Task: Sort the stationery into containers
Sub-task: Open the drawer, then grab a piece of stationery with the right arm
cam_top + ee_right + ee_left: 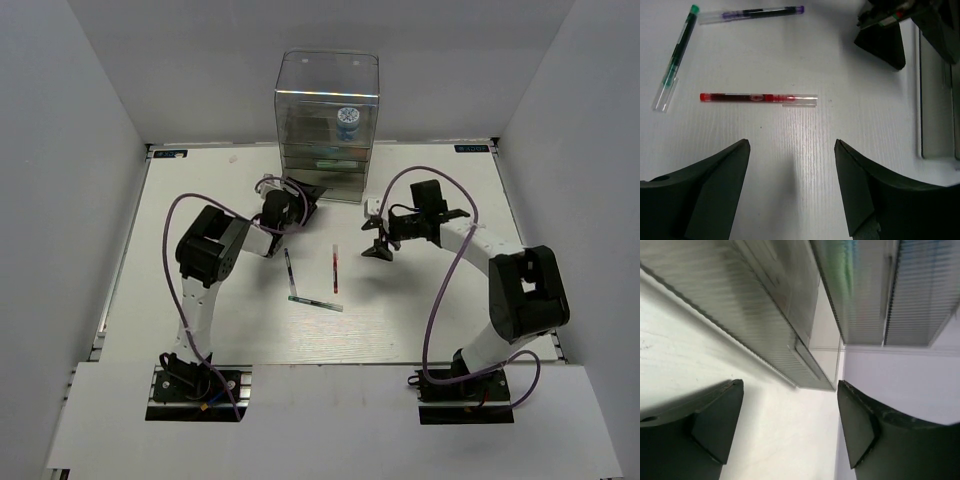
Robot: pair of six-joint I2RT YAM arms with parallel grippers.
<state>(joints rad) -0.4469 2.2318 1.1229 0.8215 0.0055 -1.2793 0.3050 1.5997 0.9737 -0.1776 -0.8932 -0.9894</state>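
The clear organiser (328,110) stands at the table's far middle, with the blue-and-white tub in its tall upper compartment. A pale green shape shows faintly in a drawer (326,156). The red pen (334,268), dark pen (288,270) and green pen (315,302) lie loose on the table. My left gripper (300,200) is open and empty, close to the grey drawers (765,305). My right gripper (378,246) is open and empty, just right of the red pen (758,98). The green pen (675,57) and dark pen (751,13) lie beyond it.
White walls close in the table on the left, back and right. The organiser's base edge (935,100) shows at the right of the right wrist view, with the left gripper's finger (885,40) near it.
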